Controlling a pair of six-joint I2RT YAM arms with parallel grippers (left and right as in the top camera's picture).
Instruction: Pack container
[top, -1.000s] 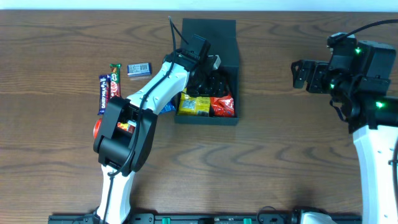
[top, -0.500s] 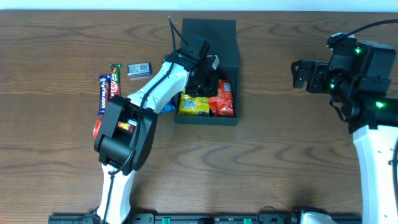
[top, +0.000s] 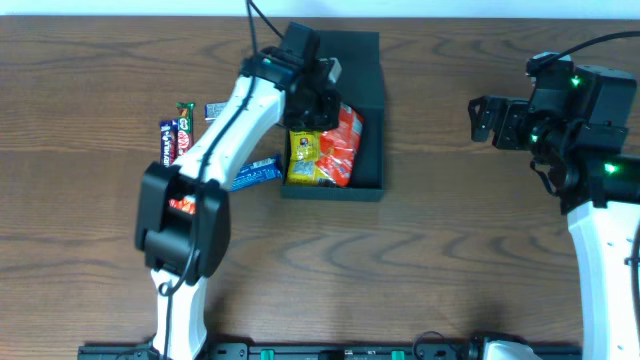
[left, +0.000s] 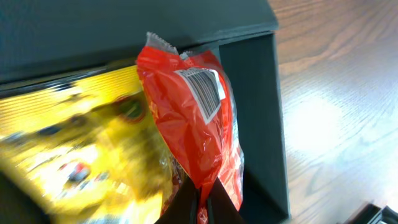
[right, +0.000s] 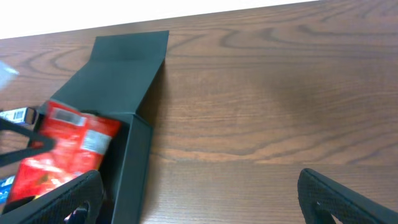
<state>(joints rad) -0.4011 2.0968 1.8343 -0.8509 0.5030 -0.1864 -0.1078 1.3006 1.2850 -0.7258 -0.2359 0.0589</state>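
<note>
**Overhead:** the container stands at the far middle of the bench, its lid flap open rearward, with a yellow snack packet inside. The left gripper pinches a red snack packet over it.
**Left wrist:** the jaws are clenched on the red snack packet's lower edge, near the container's right wall.
**Right wrist:** the right gripper is spread wide over bare bench, to the right of the container.

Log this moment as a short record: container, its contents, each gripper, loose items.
container: open, lid flap laid back
inside: yellow packet
left gripper: shut on red packet, over the container
right gripper: open, empty, off to the right
loose: purple bar, blue bar, left of container
</note>
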